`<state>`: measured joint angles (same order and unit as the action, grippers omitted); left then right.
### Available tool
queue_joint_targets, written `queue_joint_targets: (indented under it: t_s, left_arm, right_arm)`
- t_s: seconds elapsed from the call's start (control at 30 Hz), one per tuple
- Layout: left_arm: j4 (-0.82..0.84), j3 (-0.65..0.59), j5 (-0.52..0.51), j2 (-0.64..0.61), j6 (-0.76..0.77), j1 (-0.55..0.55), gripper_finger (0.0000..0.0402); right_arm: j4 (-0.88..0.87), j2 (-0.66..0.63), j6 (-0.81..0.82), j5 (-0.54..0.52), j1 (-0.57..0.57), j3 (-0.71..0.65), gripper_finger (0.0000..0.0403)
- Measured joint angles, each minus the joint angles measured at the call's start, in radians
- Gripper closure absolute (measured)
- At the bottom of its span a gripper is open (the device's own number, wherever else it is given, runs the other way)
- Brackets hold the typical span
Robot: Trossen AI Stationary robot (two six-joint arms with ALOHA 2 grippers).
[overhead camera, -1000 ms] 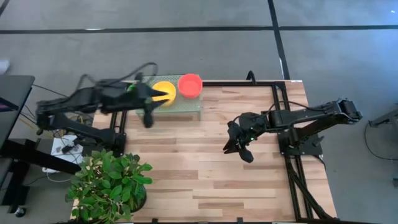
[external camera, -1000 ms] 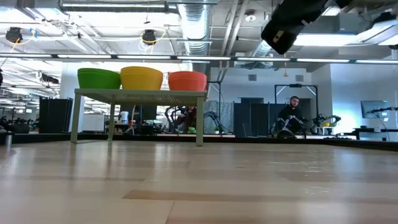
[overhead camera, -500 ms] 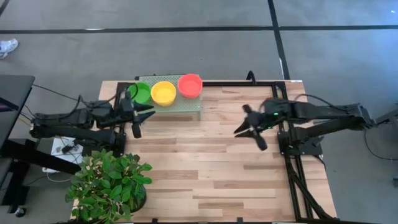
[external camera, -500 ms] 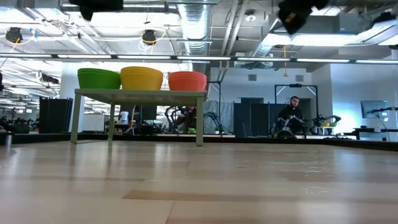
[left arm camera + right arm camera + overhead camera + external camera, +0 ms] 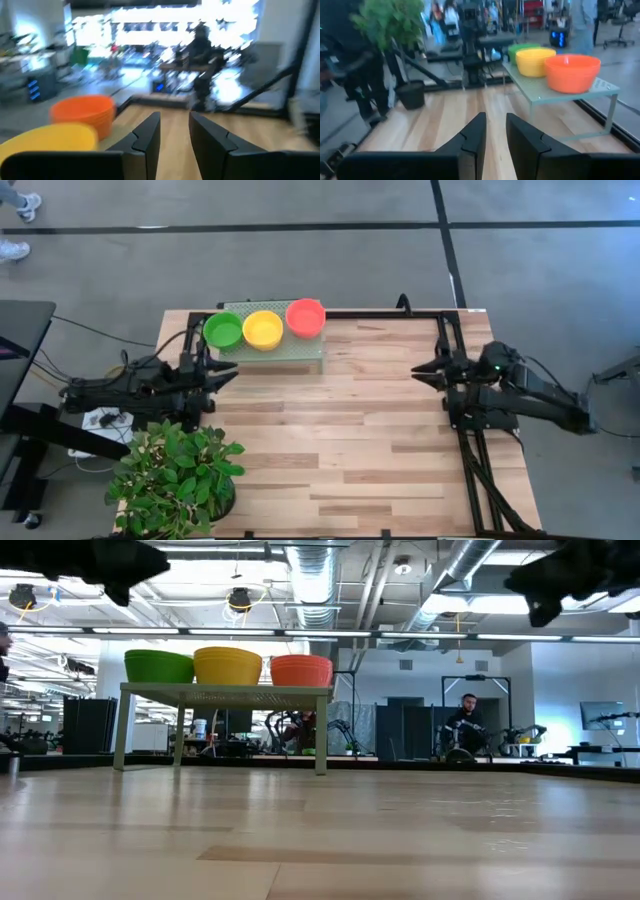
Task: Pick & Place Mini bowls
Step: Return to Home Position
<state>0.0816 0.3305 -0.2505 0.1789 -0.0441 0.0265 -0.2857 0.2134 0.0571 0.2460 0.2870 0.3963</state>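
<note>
Three stacks of mini bowls stand by their bases on the pale green mesh rack [image 5: 290, 352] at the table's far edge: green [image 5: 223, 330], yellow [image 5: 263, 330] and red-orange [image 5: 305, 317]. In the low view they show as green [image 5: 159, 666], yellow [image 5: 227, 665] and red-orange [image 5: 301, 670]. My left gripper [image 5: 232, 370] hovers at the table's left edge, just near of the rack, and holds nothing. My right gripper [image 5: 416, 368] hovers by the right edge, pointing at the rack, and also holds nothing. Both wrist views show fingers nearly together, left [image 5: 174, 127] and right [image 5: 496, 130].
A potted plant [image 5: 175, 475] fills the table's near left corner. A black frame [image 5: 445, 330] runs along the right edge. Bare wood lies between the two arms. A person [image 5: 465, 725] sits far back in the room.
Both arms have drawn back from the table's middle: the left from over the rack toward the left edge, the right toward the right edge. Their slightly open fingers have kept their gap. The bowls and rack have stayed put.
</note>
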Motion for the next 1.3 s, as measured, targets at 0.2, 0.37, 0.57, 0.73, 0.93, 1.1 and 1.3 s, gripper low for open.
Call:
queue_joint_targets:
  t_s: [0.2,0.37,0.57,0.73,0.93,1.1,1.3]
  left_arm:
    - [-0.031,-0.108,0.113,-0.178,0.056,0.0,0.0298]
    - [-0.13,-0.18,0.116,-0.153,0.072,0.0,0.0298]
    - [-0.287,-0.27,0.124,-0.153,0.072,-0.001,0.0298]
    - [-0.357,-0.314,0.124,-0.154,0.072,-0.002,0.0298]
    - [-0.351,-0.325,0.125,-0.15,0.072,-0.002,0.0298]
    - [-0.353,-0.325,0.124,-0.151,0.06,-0.002,0.0298]
    - [-0.352,-0.325,0.122,-0.144,0.079,-0.002,0.0298]
  right_arm:
    - [-0.029,-0.206,0.022,0.019,0.011,-0.082,0.0333]
    - [-0.053,-0.194,0.024,0.015,0.003,-0.092,0.0333]
    - [-0.046,-0.21,0.046,0.016,-0.005,-0.093,0.0333]
    - [0.1,-0.208,0.046,0.015,-0.004,-0.173,0.0333]
    - [0.212,-0.21,0.067,0.015,0.021,-0.248,0.0333]
    - [0.29,-0.21,0.103,0.015,0.02,-0.339,0.0333]
    - [0.394,-0.207,0.109,-0.009,0.015,-0.388,0.0333]
